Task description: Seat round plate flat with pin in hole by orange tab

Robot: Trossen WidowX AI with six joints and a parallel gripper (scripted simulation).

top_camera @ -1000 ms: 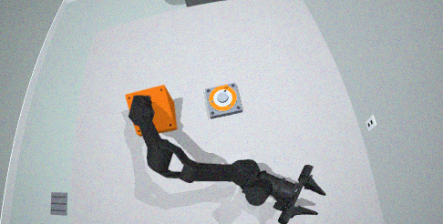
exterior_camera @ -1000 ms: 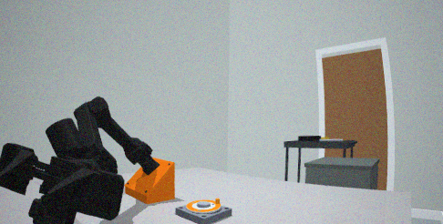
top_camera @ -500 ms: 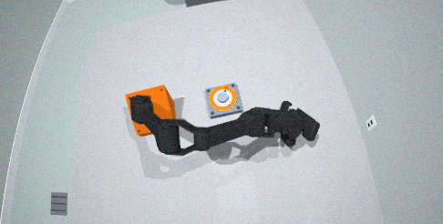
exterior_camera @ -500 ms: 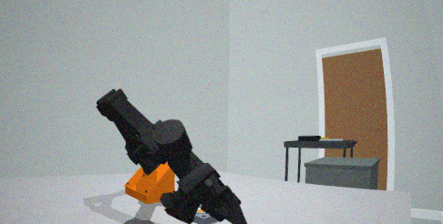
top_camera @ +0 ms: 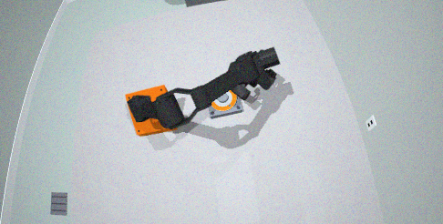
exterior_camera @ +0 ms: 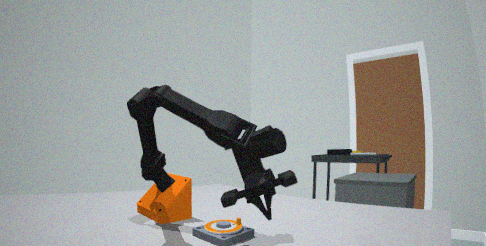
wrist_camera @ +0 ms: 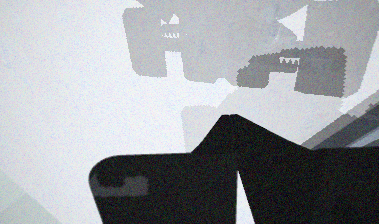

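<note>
- The gripper (exterior_camera: 266, 214) hangs low at centre-right of the exterior view, fingers pressed together on nothing, tips above the table (exterior_camera: 350, 222)
- The round plate (exterior_camera: 223, 226) lies on its grey base (exterior_camera: 223, 233) at bottom centre, just left of and below the fingertips, untouched
- The orange tab (exterior_camera: 238, 220) stands up at the plate's right edge

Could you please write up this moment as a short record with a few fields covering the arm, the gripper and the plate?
arm: reaches from its orange mount over the base
gripper: shut, holding nothing, fingertips pointing down
gripper position: just right of the plate in the exterior view, contact cannot be told
plate: on the post, orange tab sticking up at its right edge
pin: too small to tell
</note>
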